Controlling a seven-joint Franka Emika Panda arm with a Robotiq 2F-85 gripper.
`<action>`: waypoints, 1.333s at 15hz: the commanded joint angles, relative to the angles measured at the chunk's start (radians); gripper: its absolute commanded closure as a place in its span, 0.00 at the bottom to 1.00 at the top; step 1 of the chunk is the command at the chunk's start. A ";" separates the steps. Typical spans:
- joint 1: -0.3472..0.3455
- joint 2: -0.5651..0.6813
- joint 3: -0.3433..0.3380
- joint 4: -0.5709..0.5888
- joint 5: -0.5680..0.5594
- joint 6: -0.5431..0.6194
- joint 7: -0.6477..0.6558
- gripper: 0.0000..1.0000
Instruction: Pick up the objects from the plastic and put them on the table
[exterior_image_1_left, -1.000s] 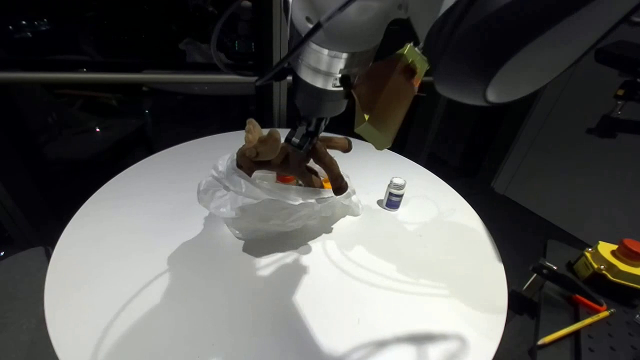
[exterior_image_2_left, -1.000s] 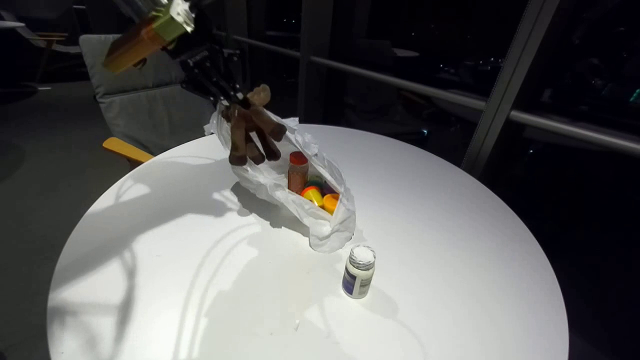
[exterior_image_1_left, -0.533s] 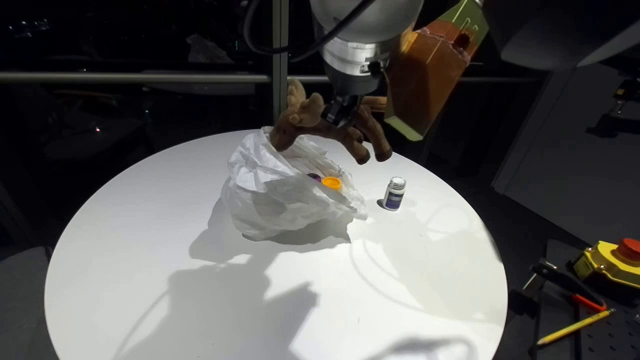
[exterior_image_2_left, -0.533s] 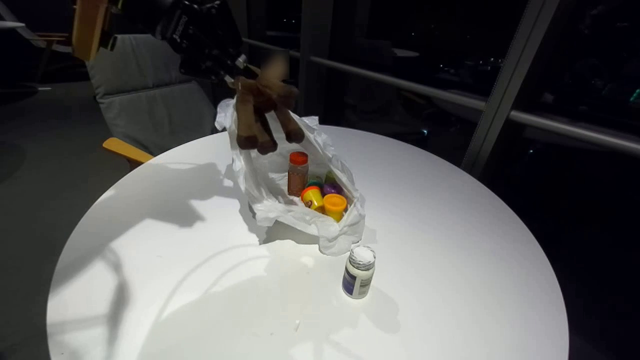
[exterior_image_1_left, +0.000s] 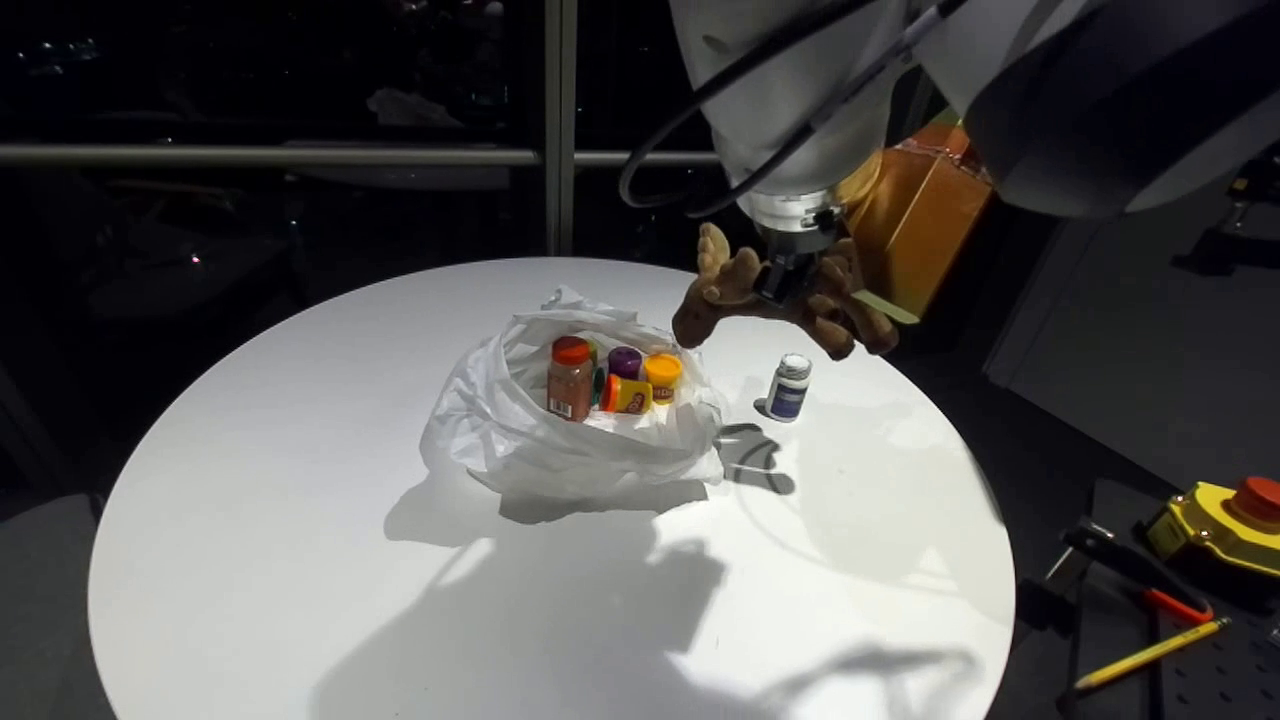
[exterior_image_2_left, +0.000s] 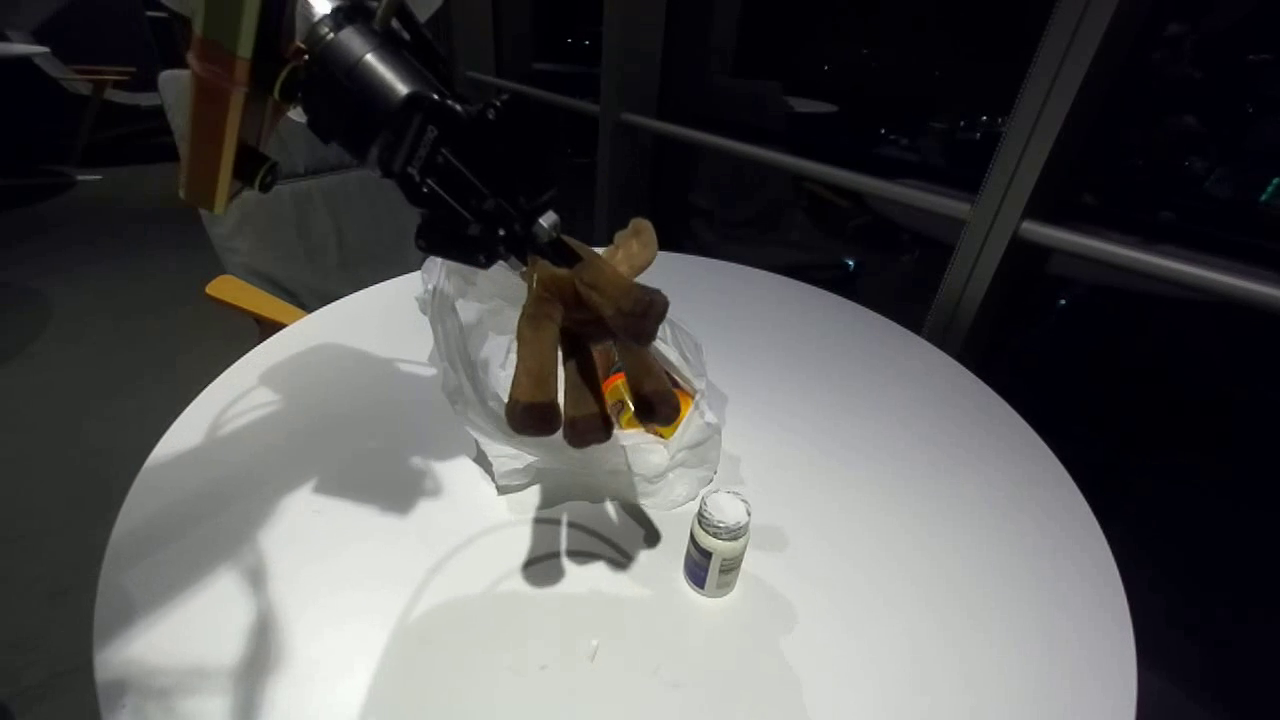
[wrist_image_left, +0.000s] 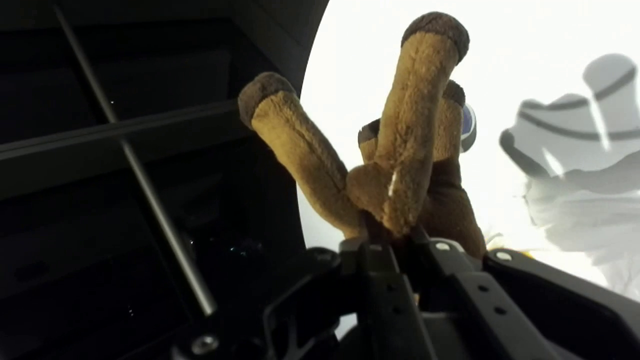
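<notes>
Plush moose (exterior_image_2_left: 592, 312) is shifted away from plastic bag (exterior_image_1_left: 560, 450) since earlier frame; body is pinched in gripper (wrist_image_left: 392, 239), legs left dangling, presumably for being set down on table (exterior_image_1_left: 300, 400) beneath gripper. Red-lidded jar (exterior_image_1_left: 570, 382) and orange tub (exterior_image_1_left: 662, 372) are penned lower, beside gripper, by bag walls.

A black hand (exterior_image_2_left: 548, 258) grips a brown plush toy (exterior_image_2_left: 592, 312), partly hiding a crumpled white plastic bag (exterior_image_2_left: 662, 475); nearby, a white blue-labelled bottle (exterior_image_2_left: 716, 545) stands on the round white bench (exterior_image_2_left: 900, 510).
</notes>
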 joint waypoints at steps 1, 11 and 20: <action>-0.087 -0.071 0.069 -0.080 0.102 0.058 -0.138 0.97; -0.229 -0.062 0.037 -0.262 0.174 0.368 -0.419 0.97; -0.239 -0.076 0.038 -0.231 0.218 0.408 -0.457 0.24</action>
